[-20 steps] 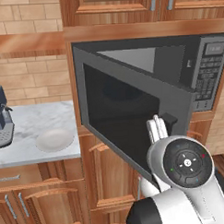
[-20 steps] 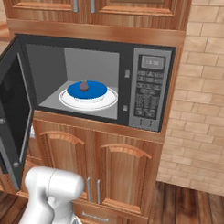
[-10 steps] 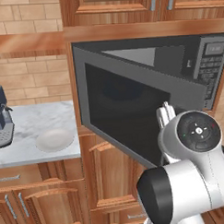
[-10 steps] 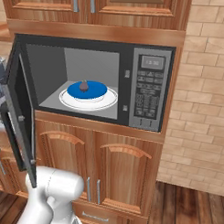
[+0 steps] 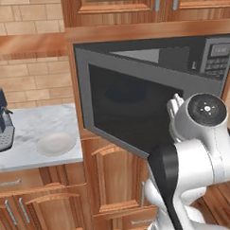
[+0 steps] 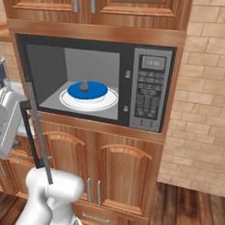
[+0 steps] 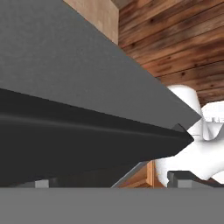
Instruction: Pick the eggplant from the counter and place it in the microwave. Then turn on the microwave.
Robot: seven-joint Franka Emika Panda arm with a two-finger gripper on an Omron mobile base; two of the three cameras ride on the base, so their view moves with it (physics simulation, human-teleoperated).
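Observation:
The eggplant, small and dark, lies on a blue plate on the white turntable inside the microwave. The microwave's dark glass door stands half swung, seen edge-on in the right base view as the door. My gripper is open at the door's outer face near its free edge. In the hand view the grey door runs close across my gripper, whose fingertips stand wide apart with nothing held. The counter lies left of the microwave.
A grey coffee machine and a white plate stand on the counter. Brown wooden cabinets sit below the microwave, with a brick wall to its right. The button panel shows past the door.
The microwave door has swung from wide open toward closing. My arm has risen and moved right with it, the gripper staying against the door's outer face.

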